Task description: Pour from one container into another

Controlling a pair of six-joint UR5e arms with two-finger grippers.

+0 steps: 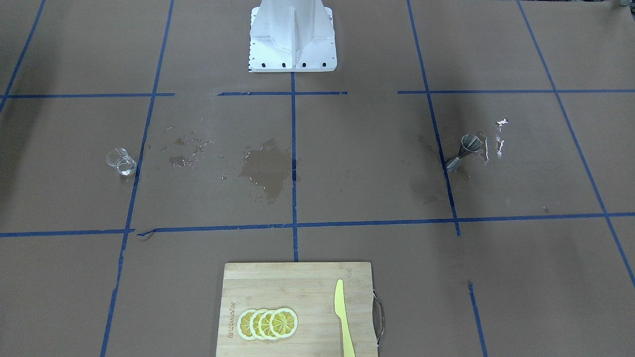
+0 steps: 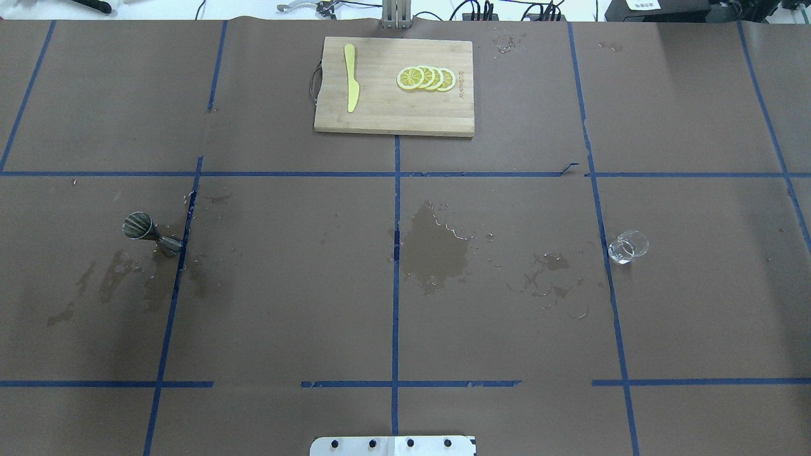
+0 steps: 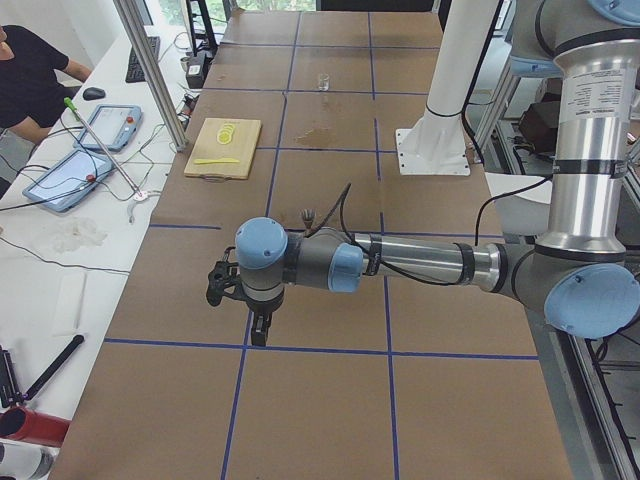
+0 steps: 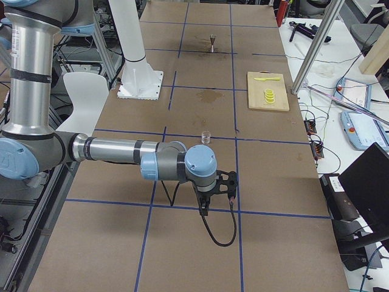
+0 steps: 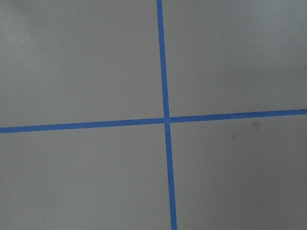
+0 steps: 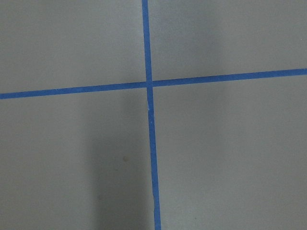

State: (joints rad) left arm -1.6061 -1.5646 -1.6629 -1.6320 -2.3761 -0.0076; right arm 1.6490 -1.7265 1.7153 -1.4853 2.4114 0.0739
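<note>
The jigger [image 2: 142, 229] stands at the worktop's [image 2: 285, 304] left and the glass [image 2: 628, 246] at its right, well apart. I cannot tell whether the left pincer [image 3: 258, 333] or the right pincer [image 4: 203, 208] is spread.

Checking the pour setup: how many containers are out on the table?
2. A metal jigger on the robot's left side and a clear glass on its right side, both nearer the robot than the cutting board. Nothing in view seems able to hide more.

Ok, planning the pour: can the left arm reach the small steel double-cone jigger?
Probably yes: the steel jigger stands upright on open paper on that arm's side, nothing standing beside it, the left gripper hanging nearby.
</note>
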